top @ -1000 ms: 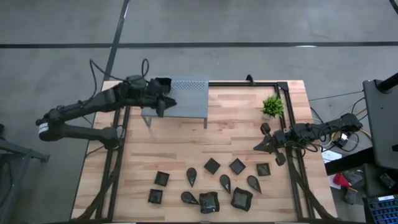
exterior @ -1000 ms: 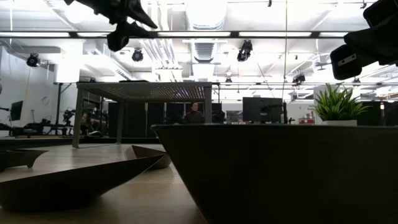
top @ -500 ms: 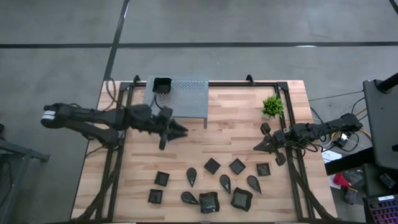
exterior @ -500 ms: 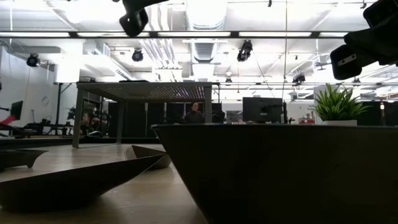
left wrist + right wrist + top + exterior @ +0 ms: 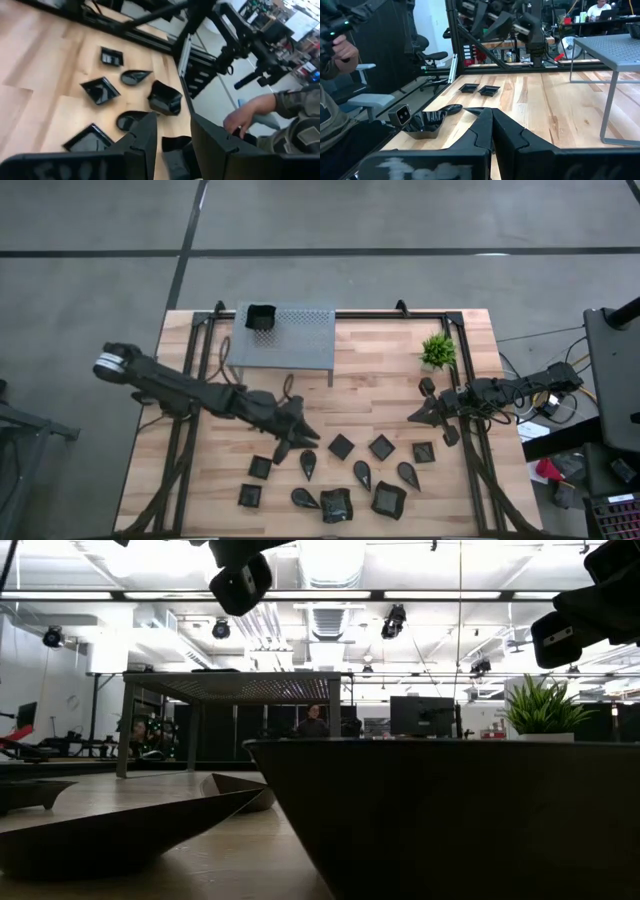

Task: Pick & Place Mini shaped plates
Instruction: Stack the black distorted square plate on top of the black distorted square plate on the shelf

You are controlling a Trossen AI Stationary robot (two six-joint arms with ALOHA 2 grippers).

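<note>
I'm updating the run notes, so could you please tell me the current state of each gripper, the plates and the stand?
Left gripper: open, empty, above the plates on the table.
Right gripper: shut, empty, waiting at the table's right edge.
Square plate: resting on top of the stand.
Grey stand: upright at the table's far side.
Other plates: lying on the table near its front edge.
</note>
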